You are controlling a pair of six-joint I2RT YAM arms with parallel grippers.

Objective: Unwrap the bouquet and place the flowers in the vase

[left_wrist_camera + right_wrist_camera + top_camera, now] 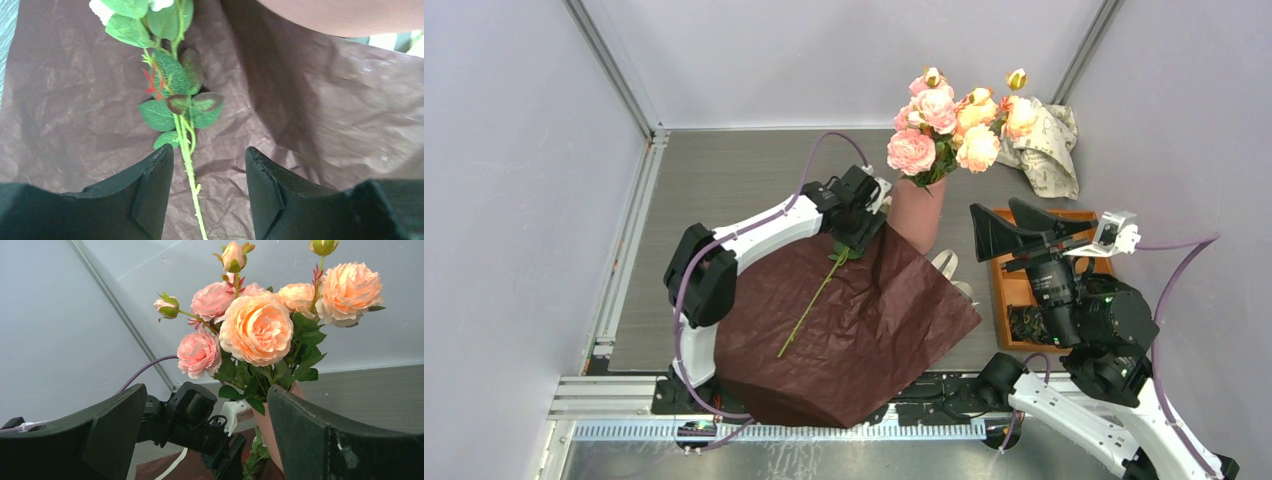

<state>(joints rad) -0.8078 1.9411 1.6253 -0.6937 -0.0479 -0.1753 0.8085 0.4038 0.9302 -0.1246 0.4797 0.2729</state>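
The crumpled cream printed paper [1049,145] is bunched in the far right corner, just behind the orange tray [998,300]. The right arm hangs over that tray, and the right gripper [1009,222] is spread wide with nothing in it, facing the flowers [944,125] that stand in the vase [917,213]. The vase is at the far corner of the dark red paper [864,330], which lies flat and spills over the near edge of the grey table [724,190]. A cream ribbon [949,265] pokes out beside the vase. One loose stem [814,300] lies on the paper, and the left gripper [209,157] is partly open astride it, not pinching. Bare table shows left of and behind the paper, and pale walls [514,200] close in on both sides.
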